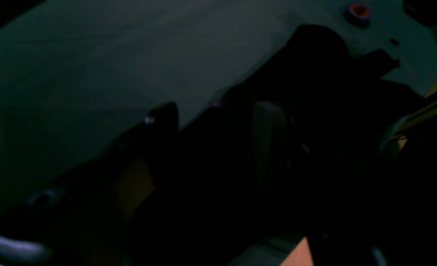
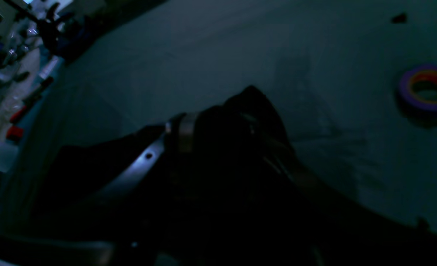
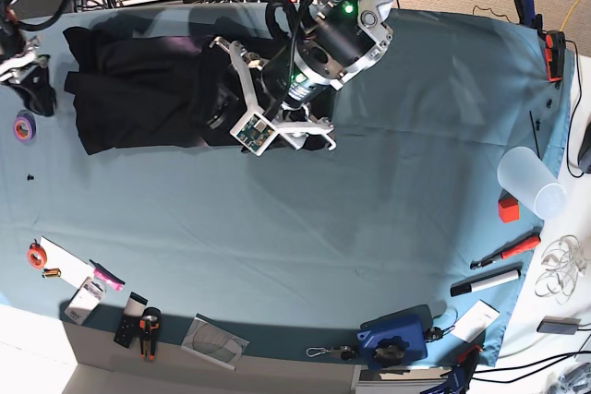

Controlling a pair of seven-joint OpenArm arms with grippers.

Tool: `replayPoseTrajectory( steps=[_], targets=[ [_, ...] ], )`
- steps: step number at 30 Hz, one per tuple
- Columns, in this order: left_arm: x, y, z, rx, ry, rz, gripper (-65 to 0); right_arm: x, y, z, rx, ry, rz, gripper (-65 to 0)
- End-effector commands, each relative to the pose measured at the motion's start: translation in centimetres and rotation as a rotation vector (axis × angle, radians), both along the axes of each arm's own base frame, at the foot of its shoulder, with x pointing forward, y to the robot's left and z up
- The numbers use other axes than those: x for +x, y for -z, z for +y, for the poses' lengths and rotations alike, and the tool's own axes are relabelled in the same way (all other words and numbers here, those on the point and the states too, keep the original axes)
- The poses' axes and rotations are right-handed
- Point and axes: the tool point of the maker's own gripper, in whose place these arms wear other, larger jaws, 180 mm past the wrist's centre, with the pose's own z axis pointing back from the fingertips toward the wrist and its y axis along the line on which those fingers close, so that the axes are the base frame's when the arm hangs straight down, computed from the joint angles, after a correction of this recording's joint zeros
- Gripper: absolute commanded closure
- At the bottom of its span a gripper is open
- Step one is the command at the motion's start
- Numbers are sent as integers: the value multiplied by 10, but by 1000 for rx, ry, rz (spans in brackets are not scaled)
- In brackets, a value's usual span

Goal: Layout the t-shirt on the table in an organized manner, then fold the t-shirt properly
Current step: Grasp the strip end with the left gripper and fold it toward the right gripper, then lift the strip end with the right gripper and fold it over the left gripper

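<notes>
Two arms work one garment. The t-shirt (image 3: 138, 89) lies as a dark, roughly oblong mass at the far corner of the teal worktop (image 3: 369, 228). It is directly under and ahead of the left pincer (image 1: 216, 114) and reaches away from that pincer towards the right pincer (image 2: 222, 133).

Left pincer: in its wrist view the two fingers stand well apart over the cloth, and I see nothing clamped between them. I read it as open and empty, poised well above the bunched end of the shirt.

Right pincer: its fingers are part open and empty, well above the black cloth. A purple roll of tape (image 2: 427, 87) sits on bare worktop to one side of this pincer, apart from the shirt.

Step in hand, by my judgement: laying out, not yet folding. The end beneath the left pincer looks rumpled and no clean fold line shows.

Next move calls for a firm hold on an edge at each end, then a gentle outward draw to flatten the body.
</notes>
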Motion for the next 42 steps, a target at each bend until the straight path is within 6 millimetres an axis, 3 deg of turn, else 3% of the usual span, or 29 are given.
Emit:
replayPoseTrajectory(
  steps=[1, 3, 5, 10, 13, 17, 22, 26, 32, 39, 40, 42],
  targets=[
    [2, -14, -4, -37, -6, -35, -326, 5, -16, -4, -43, -24, -21, -234],
    [2, -14, -3, -37, -6, -36, -326, 3, -11, -7, -83, -51, 43, -331],
    [2, -14, -3, -37, -6, -36, -326, 1, -10, -10, -118, -71, 85, -379],
    [2, -14, -4, -36, -6, -34, -326, -3, -5, -18, -142, -55, 141, -382],
    [1, -14, -4, -38, -5, -35, -326, -8, 16, -35, -154, 16, 190, -382],
    [-1, -16, -7, -63, 9, -27, -326, -9, 50, -48, 29, 82, 208, -382],
    [-1, -16, -7, -63, 9, -27, -326, 5, 73, -32, 305, 73, 149, -381],
    [-1, -16, -7, -62, 9, -26, -326, 9, 99, -3, 414, 6, 208, -381],
    [-1, -16, -7, -62, 9, -26, -326, 9, 127, 36, 436, -108, 329, -382],
    [-1, -16, -7, -62, 9, -27, -326, 8, 141, 38, 366, -130, 413, -379],
    [-1, -16, -7, -62, 9, -27, -326, 9, 140, 38, 366, -130, 411, -365],
    [-1, -16, -7, -62, 9, -27, -326, 11, 139, 38, 364, -132, 404, -256]
  ],
)
